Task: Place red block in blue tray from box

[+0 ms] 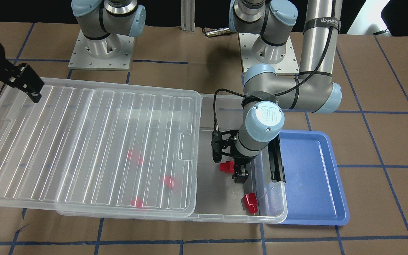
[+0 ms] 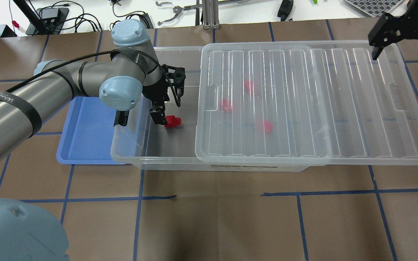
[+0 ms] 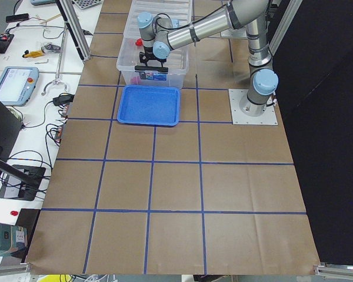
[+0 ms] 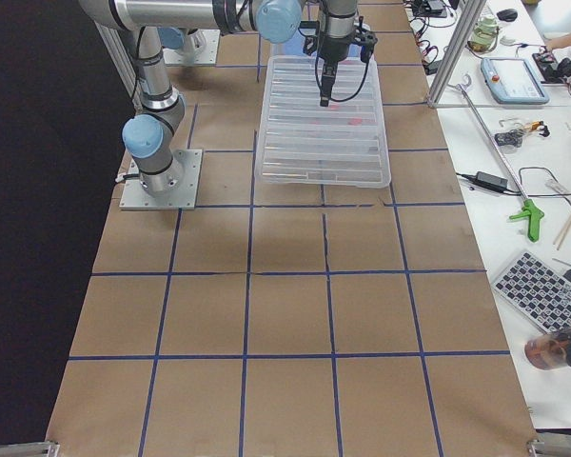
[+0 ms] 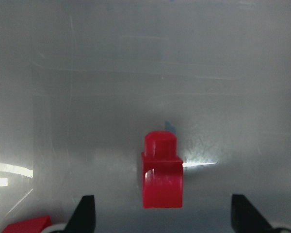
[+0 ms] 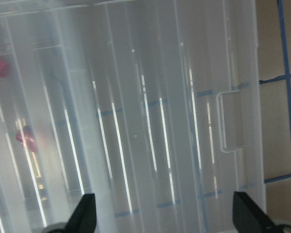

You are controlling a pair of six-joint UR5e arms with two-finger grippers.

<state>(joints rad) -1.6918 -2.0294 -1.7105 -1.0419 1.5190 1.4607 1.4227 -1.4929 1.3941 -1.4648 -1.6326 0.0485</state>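
Observation:
The clear box (image 2: 165,156) has its ribbed lid (image 2: 303,101) slid toward my right, leaving its left end open. My left gripper (image 2: 158,119) is open and empty, low inside that open end (image 1: 240,179). One red block (image 2: 172,121) lies just beside its fingers (image 1: 227,166). Another red block (image 1: 250,203) lies ahead of the open fingers in the left wrist view (image 5: 161,170). Three more red blocks show blurred under the lid (image 1: 135,156). The blue tray (image 2: 85,137) lies against the box's left end. My right gripper (image 2: 399,54) is open above the lid's near right corner.
A black latch clip (image 1: 276,163) sits on the box end wall between my left gripper and the tray (image 1: 313,177). The lid (image 1: 83,141) overhangs the box on my right side. The table is brown paper with blue tape lines (image 2: 209,197).

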